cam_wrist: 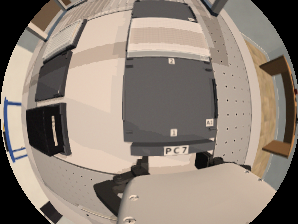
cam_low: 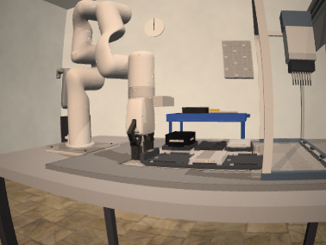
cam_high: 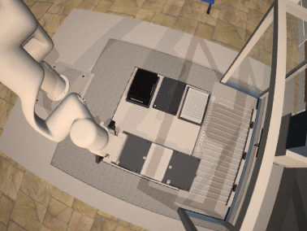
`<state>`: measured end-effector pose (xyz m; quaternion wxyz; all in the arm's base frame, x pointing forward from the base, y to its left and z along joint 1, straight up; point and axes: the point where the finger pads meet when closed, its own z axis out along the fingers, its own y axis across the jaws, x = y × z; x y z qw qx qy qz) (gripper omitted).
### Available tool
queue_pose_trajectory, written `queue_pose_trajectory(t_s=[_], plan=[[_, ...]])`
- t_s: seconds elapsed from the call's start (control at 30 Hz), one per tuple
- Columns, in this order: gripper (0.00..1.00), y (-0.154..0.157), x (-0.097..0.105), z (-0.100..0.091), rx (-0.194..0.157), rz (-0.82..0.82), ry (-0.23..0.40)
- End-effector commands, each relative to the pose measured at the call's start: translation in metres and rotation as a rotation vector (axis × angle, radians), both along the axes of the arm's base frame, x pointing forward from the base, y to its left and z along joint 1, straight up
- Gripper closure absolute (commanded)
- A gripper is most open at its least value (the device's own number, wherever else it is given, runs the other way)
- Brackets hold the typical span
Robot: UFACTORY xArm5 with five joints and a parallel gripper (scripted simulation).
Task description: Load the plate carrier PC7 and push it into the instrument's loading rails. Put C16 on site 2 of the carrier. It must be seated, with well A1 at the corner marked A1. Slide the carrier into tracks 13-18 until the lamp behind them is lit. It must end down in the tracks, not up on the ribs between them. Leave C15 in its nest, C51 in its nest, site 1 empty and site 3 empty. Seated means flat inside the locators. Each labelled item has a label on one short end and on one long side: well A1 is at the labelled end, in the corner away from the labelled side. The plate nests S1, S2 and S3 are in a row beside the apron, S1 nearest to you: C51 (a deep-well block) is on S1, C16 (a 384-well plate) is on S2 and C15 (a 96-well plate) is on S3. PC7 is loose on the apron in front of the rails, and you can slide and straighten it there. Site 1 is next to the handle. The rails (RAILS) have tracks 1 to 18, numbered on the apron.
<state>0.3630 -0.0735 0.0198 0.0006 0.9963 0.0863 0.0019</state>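
Gripper point(cam_high: 105, 141) point(cam_low: 141, 148) point(cam_wrist: 173, 159) sits low at the left, handle end of PC7 point(cam_high: 131, 152) point(cam_low: 170, 158) point(cam_wrist: 170, 97), fingers well apart, nothing held. Whether it touches the handle point(cam_low: 150, 154) point(cam_wrist: 150, 149), can't tell. Wide stance behind the handle probably spreads the push across both sides, so the carrier runs straight instead of yawing.

PC7 lies on the apron, right end close to the rails point(cam_high: 219, 163) point(cam_low: 285, 160) point(cam_wrist: 95, 12), on their near side, where the high-numbered tracks should be. Not loaded yet.

C16 point(cam_high: 157, 160) point(cam_low: 210, 156) point(cam_wrist: 167, 37) is on site 2, sites 1 and 3 empty. Looks flat, but its label isn't readable, so A1 orientation is unconfirmed. S2 nest point(cam_high: 170, 95) point(cam_low: 210, 145) point(cam_wrist: 51, 75) is bare, as it should be. C51 point(cam_high: 143, 85) point(cam_low: 181, 139) point(cam_wrist: 45, 129) on S1 and C15 point(cam_high: 195, 104) point(cam_low: 240, 143) point(cam_wrist: 65, 40) on S3: both have to stay put.

Step looks like the push right. Judgement: check squareness and track line-up before entry; a skewed start could ride up on the ribs. Slow feed should keep C16 in its locators. Lamp state not readable.
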Motion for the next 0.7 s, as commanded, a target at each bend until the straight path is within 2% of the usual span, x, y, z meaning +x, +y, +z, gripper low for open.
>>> queue_pose_trajectory(t_s=[0.0,0.67], plan=[[0.19,0.001,0.007,0.001,-0.001,0.000,-0.003],[0.19,0.003,0.022,0.001,-0.001,0.000,-0.003]])
